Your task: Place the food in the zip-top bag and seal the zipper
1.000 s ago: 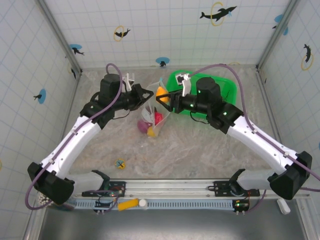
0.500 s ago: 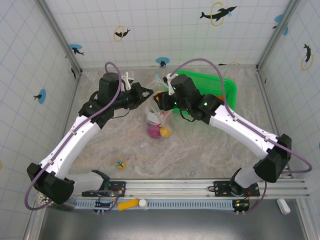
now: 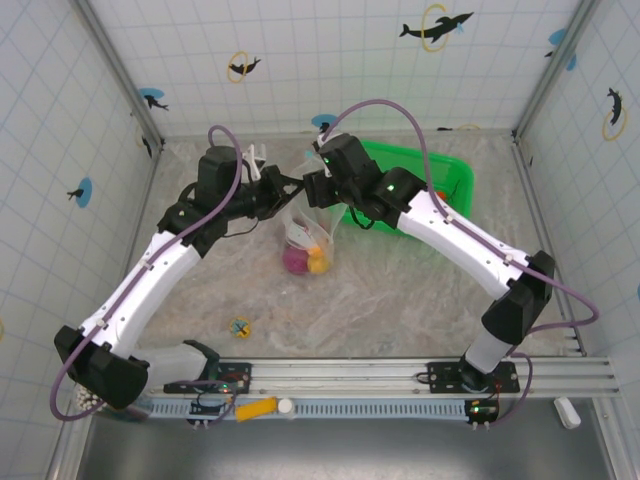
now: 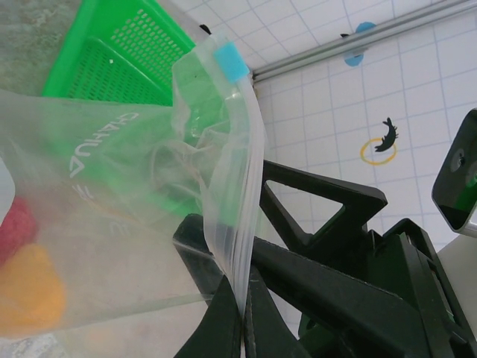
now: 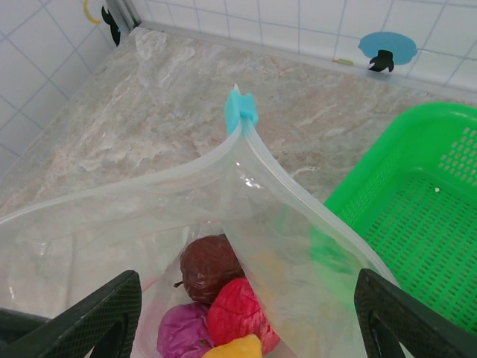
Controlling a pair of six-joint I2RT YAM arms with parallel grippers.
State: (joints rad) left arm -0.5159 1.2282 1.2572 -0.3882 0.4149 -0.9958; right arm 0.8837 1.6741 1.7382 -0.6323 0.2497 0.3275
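Observation:
The clear zip-top bag (image 3: 308, 232) hangs upright with its mouth open. My left gripper (image 3: 292, 187) is shut on the bag's top edge, pinching the zipper (image 4: 240, 224) strip below its blue slider tab (image 4: 229, 60). My right gripper (image 5: 247, 277) stands open, wide above the bag's mouth, with nothing between its fingers (image 5: 112, 313). Inside the bag lies food: a dark maroon piece (image 5: 211, 265), a red one (image 5: 242, 313), a purple one (image 5: 186, 332) and a yellow one (image 5: 235, 349). From above the food (image 3: 305, 260) shows as a cluster at the bag's bottom.
The green mesh basket (image 3: 452, 176) stands right behind the right arm, close to the bag (image 5: 417, 216). A small yellow-and-blue item (image 3: 240, 327) lies on the table near the front. Tiled walls close in the back and both sides.
The right arm has shifted and turned at the bag's mouth and its jaws have opened. The orange piece it carried is no longer between its fingers. The left gripper kept its hold.

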